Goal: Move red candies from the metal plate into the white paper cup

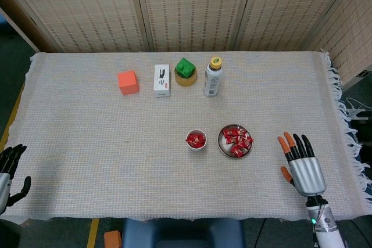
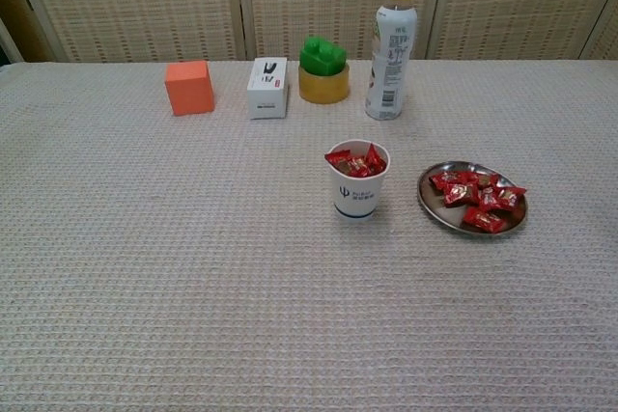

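At the lower left edge of the head view, the left hand (image 1: 10, 173) is seen with fingers spread, empty. The white paper cup (image 1: 196, 140), its logo unreadable, and the metal plate (image 1: 222, 141) of red candies (image 1: 238, 141) sit mid-frame; the nearer right hand (image 1: 303, 167), splayed and empty, lies lower right of them.

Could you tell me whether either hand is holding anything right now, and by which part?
Nothing is held: the right hand and the left hand are both open and empty.
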Controlling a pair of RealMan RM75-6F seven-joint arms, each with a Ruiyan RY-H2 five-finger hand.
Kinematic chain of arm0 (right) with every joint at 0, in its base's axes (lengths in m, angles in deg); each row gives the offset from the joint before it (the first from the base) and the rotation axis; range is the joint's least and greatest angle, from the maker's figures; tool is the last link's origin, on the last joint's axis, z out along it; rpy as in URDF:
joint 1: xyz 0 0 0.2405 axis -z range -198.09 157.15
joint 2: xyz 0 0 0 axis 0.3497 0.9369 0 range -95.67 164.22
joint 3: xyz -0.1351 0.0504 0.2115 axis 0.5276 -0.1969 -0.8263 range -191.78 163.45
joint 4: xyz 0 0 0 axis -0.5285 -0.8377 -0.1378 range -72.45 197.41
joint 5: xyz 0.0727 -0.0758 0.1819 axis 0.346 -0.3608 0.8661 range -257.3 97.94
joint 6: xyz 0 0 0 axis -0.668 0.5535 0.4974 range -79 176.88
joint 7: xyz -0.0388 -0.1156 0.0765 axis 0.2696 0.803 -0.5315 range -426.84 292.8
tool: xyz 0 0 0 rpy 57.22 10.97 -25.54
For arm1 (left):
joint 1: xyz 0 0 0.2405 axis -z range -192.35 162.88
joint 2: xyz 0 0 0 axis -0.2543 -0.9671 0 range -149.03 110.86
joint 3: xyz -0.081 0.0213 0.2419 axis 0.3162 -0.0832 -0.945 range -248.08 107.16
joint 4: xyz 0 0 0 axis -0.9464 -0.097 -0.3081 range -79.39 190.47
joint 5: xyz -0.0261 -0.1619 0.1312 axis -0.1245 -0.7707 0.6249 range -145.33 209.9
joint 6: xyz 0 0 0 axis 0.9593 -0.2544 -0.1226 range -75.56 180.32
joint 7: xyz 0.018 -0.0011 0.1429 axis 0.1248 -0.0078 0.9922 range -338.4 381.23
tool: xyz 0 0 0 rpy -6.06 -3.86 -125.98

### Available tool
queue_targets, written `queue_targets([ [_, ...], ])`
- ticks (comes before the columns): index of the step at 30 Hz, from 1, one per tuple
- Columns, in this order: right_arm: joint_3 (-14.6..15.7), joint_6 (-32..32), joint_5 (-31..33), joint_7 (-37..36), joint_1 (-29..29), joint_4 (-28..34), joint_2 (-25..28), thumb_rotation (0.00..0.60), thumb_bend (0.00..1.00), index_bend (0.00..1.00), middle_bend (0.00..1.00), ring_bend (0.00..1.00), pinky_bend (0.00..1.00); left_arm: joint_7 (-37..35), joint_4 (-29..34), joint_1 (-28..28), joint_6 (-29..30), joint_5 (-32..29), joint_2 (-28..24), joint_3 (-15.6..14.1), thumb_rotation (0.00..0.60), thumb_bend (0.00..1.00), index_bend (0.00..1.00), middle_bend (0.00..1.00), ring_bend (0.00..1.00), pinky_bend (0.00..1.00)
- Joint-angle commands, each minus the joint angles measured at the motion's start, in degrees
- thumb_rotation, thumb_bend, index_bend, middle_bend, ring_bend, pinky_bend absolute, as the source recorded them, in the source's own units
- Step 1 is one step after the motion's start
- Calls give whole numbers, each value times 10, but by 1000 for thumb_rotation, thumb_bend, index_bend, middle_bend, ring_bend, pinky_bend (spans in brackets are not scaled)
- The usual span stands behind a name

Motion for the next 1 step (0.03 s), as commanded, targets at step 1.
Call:
queue_targets([
  [1,-8,27,-25,-33,20,12,28,600,211,0,0,0,0,12,2,-1,5,0,7,1,600,482,0,11,4,247],
])
